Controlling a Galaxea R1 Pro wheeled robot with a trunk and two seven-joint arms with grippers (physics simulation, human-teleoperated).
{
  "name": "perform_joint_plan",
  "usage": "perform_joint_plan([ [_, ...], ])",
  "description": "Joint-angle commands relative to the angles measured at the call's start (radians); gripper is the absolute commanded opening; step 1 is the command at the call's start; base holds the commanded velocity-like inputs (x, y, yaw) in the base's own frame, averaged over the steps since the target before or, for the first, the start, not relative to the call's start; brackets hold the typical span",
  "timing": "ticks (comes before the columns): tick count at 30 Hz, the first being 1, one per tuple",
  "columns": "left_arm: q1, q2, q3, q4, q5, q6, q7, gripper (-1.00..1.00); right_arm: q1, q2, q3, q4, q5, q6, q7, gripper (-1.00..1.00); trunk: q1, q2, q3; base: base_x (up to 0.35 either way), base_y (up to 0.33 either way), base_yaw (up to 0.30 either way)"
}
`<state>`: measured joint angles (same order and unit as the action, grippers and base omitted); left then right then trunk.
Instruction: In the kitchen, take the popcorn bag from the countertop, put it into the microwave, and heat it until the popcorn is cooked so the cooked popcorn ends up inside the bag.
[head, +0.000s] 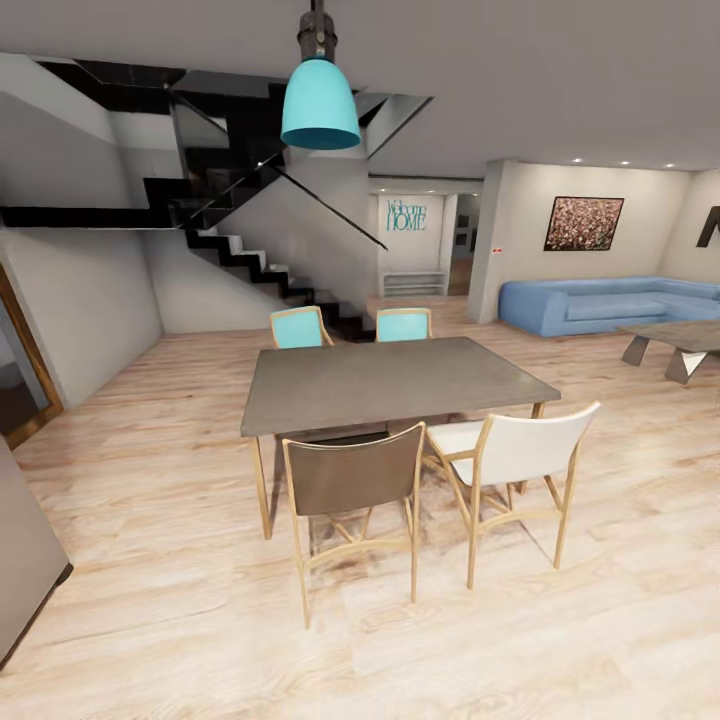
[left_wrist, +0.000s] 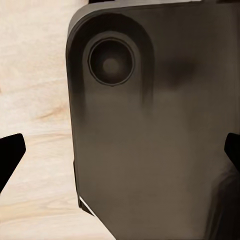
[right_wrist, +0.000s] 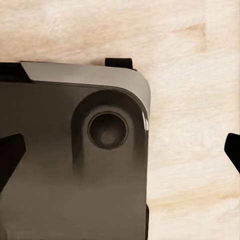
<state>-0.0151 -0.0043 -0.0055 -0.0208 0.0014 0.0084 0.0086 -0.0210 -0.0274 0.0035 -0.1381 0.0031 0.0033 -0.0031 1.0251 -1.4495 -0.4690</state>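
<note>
The popcorn bag, the popcorn, the microwave and the countertop are out of view. The head view looks across a dining and living room. In the left wrist view my left gripper (left_wrist: 122, 152) hangs over my dark base (left_wrist: 150, 130) and the pale wooden floor (left_wrist: 35, 75). Its black fingertips (left_wrist: 11, 150) stand far apart at the picture's edges, open and holding nothing. In the right wrist view my right gripper (right_wrist: 122, 150) is just as wide open above the base (right_wrist: 60, 200), with nothing between its fingers.
A dark grey dining table (head: 395, 380) with wooden legs stands straight ahead. A brown chair (head: 352, 480) and a white chair (head: 520, 450) are on its near side. A teal lamp (head: 320, 100) hangs above. A blue sofa (head: 600, 305) is far right, stairs (head: 250, 260) far left, and a grey panel (head: 25, 560) near left.
</note>
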Motion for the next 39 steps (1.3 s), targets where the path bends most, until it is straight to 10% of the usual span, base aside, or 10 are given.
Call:
perform_joint_plan([
  [1,-0.001,0.0,-0.001,-0.001,0.0,0.001,0.001,1.0,0.0,0.0,0.0,-0.001,0.0,0.0,0.0,1.0,0.0,-0.001,-0.001,-0.002,0.0,0.0],
  [23,-0.042,-0.005,-0.007,-0.041,-0.009,0.0,0.001,1.0,0.006,-0.007,-0.01,-0.115,-0.008,-0.001,0.0,1.0,0.0,-0.001,-0.001,-0.083,0.0,-0.146],
  [39,-0.043,-0.005,0.004,-0.041,0.003,-0.036,0.002,1.0,0.005,-0.007,-0.008,-0.109,-0.006,-0.038,-0.004,1.0,0.0,-0.001,-0.001,-0.11,0.0,0.245],
])
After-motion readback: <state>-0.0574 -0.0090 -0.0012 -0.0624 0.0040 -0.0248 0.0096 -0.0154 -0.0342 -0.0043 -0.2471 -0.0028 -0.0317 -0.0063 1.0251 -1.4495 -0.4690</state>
